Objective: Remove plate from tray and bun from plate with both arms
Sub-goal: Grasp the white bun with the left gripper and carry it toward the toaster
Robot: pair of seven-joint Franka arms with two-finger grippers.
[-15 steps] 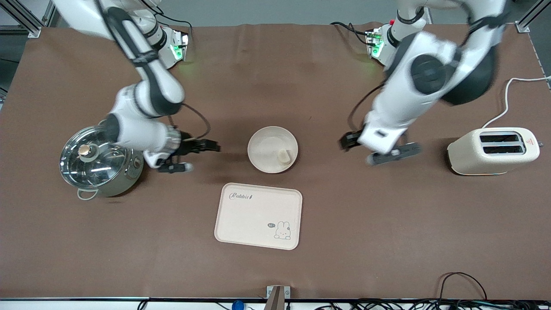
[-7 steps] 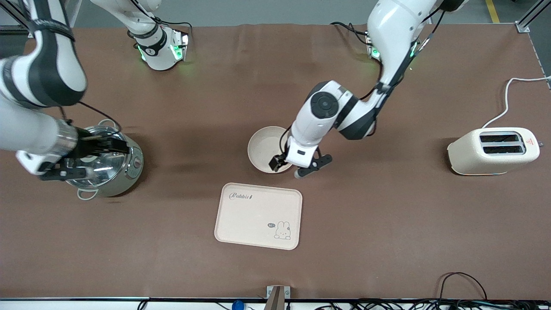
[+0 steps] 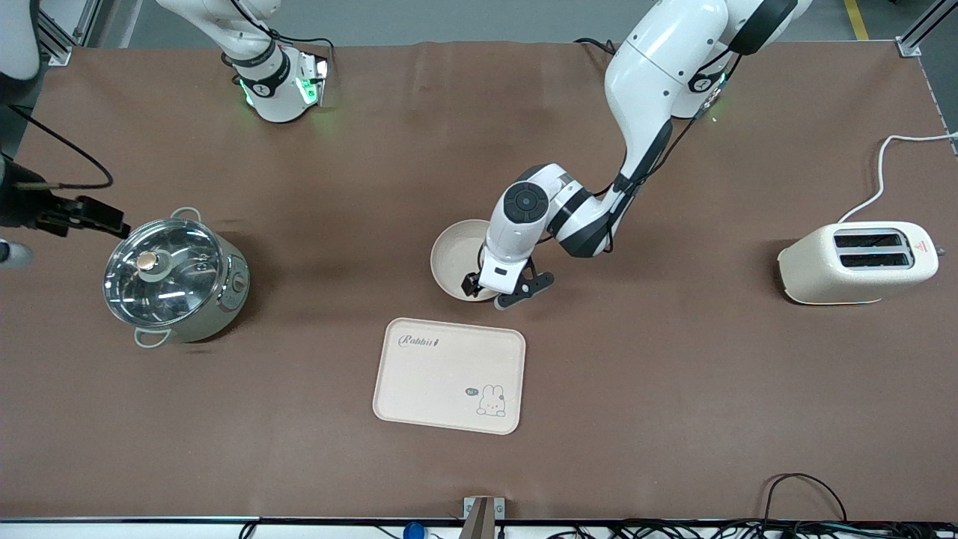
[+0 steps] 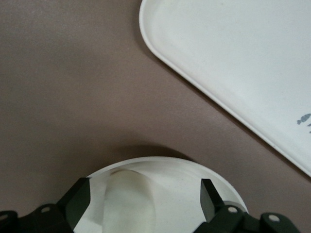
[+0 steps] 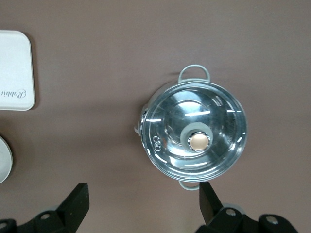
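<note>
Bright, even light; perhaps slight softness

The table holds one plate (image 3: 451, 254) with one bun (image 4: 127, 196) in it, lying between the spread fingers of the left gripper (image 3: 497, 293). Just past that gripper's fingertips lies one tray (image 3: 449, 375), and well off to either side of it stand one lidded pot (image 3: 174, 278) and one toaster (image 3: 858, 262). Two arms are counted, each ending in one gripper, the right gripper (image 3: 45, 232) being up near the pot.
</note>
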